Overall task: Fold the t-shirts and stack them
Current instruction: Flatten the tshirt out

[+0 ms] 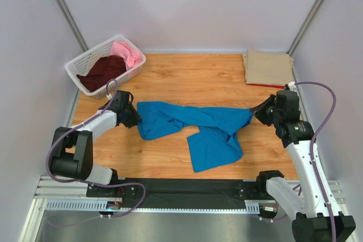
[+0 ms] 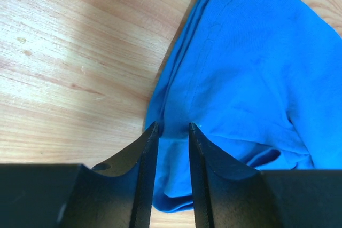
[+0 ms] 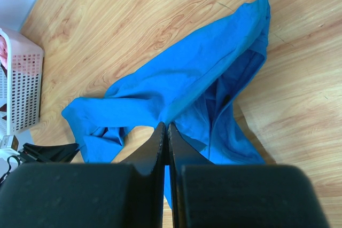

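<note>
Rumpled blue t-shirt (image 1: 215, 120), woodgrain table (image 1: 187, 77)

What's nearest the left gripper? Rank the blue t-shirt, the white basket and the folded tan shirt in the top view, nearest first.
1. blue t-shirt, mid-table, its end right at the left gripper.
2. white basket, back left corner.
3. folded tan shirt, back right corner.

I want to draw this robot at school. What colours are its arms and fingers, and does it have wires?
The left arm and right arm both have white tube-like sections joined by chunky black joints. A greyish-purple cable loops along each one. The fingers are plain black wedges narrowing to pointed tips.
</note>
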Controlling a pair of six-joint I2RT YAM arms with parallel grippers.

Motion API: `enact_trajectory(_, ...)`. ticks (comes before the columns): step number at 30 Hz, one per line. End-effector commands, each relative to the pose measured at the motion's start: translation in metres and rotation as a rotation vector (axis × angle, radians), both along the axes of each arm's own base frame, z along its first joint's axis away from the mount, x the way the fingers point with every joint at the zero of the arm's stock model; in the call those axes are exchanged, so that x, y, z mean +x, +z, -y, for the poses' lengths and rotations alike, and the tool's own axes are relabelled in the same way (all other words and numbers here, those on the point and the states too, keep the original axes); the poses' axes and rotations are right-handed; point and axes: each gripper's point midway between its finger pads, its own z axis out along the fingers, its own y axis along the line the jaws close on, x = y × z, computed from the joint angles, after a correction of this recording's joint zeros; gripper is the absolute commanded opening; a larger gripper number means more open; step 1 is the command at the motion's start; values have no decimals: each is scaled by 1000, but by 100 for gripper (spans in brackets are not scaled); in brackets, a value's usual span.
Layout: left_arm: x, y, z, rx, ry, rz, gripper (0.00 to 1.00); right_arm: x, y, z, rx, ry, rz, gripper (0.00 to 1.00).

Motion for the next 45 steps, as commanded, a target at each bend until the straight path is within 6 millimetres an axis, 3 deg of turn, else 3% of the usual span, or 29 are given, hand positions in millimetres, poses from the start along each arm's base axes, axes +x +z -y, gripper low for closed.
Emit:
enact_trajectory(1, 13, 7, -2, 4, 24, 33, 36, 5, 12, -1, 1, 11, 52, 0)
enact_trajectory(9, 17, 12, -2, 5, 22, 39, 18, 6, 12, -1, -3, 17, 51, 0)
enact_trajectory(12, 18, 15, -2, 5, 21, 44, 0, 6, 12, 0, -9, 15, 50, 0)
enact_trajectory(14, 17, 19, -7, 31, 26, 46, 0, 7, 13, 0, -11, 13, 51, 0)
enact_trajectory(17, 19, 48, -7, 34, 4, 86, 0, 9, 23, 2, -22, 10, 57, 0)
enact_trajectory(19, 24, 95, -7, 38, -16, 179, 0, 13, 36, 8, -55, -5, 73, 0)
enact_trajectory(21, 33, 152, -10, 47, -9, 306, 0, 19, 72, 18, -96, -46, 131, 0)
enact_trajectory(22, 24, 184, -14, 46, 0, 370, 0, 20, 86, 21, -108, -59, 155, 0)
enact_trajectory(23, 26, 228, -17, 44, 16, 468, 0, 21, 118, 25, -124, -70, 220, 0)
enact_trajectory(24, 22, 255, -18, 37, 20, 532, 0, 22, 135, 30, -142, -88, 259, 0)
enact_trajectory(25, 9, 284, -21, 34, 25, 596, 0, 21, 151, 32, -156, -95, 292, 0)
enact_trajectory(26, 2, 328, -24, 25, 36, 693, 0, 17, 188, 36, -160, -113, 365, 0)
enact_trajectory(27, -10, 352, -28, 26, 44, 746, 0, 15, 203, 41, -168, -142, 391, 0)
enact_trajectory(28, -21, 363, -32, 44, 42, 756, 0, 10, 221, 43, -166, -155, 426, 0)
enact_trajectory(29, -33, 398, -36, 42, 57, 833, 0, -1, 249, 46, -159, -176, 476, 0)
enact_trajectory(31, -53, 419, -40, 48, 55, 869, 0, -11, 272, 54, -168, -219, 516, 0)
enact_trajectory(32, -65, 439, -42, 41, 54, 918, 0, -18, 279, 57, -173, -233, 526, 0)
enact_trajectory(33, -75, 448, -43, 36, 53, 943, 0, -32, 300, 61, -174, -253, 583, 0)
enact_trajectory(35, -93, 462, -45, 28, 54, 980, 0, -48, 315, 64, -177, -266, 629, 0)
enact_trajectory(39, -130, 482, -54, 26, 76, 1059, 0, -93, 341, 72, -160, -308, 732, 0)
enact_trajectory(45, -180, 507, -53, -9, 31, 1151, 0, -177, 386, 77, -108, -333, 967, 0)
